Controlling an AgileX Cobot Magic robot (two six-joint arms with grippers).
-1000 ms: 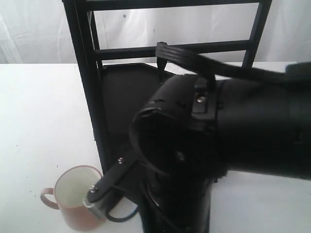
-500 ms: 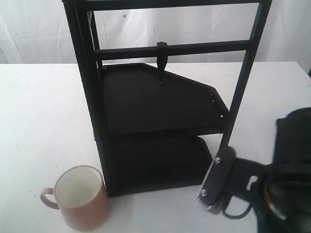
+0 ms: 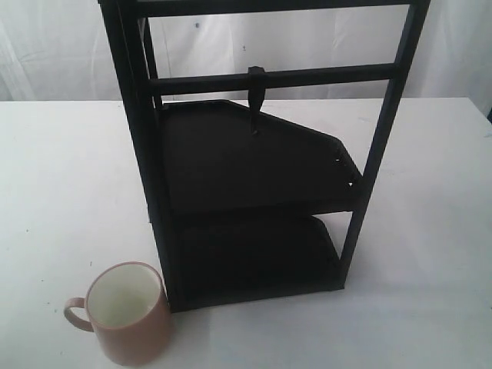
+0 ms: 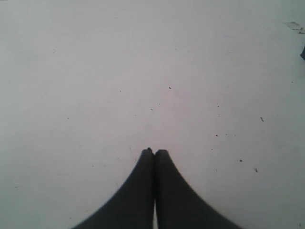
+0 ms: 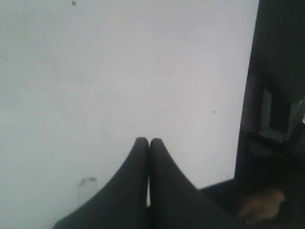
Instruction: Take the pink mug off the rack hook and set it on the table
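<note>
The pink mug (image 3: 127,313) stands upright on the white table (image 3: 61,184), just left of the black rack's (image 3: 254,192) front left leg, its handle pointing left and its cream inside showing. The rack hook (image 3: 256,96) hangs bare from the rack's middle crossbar. Neither arm shows in the exterior view. My left gripper (image 4: 154,151) is shut with nothing in it, over bare speckled table. My right gripper (image 5: 148,140) is also shut and empty, above white table.
A dark upright structure (image 5: 276,95) fills one side of the right wrist view, close to that gripper. The rack's two dark shelves (image 3: 254,165) sit behind and right of the mug. A white curtain (image 3: 61,46) backs the table.
The right arm, which was at the mug one second ago, has pulled back to the right and left the exterior view. The mug stays where it stood.
</note>
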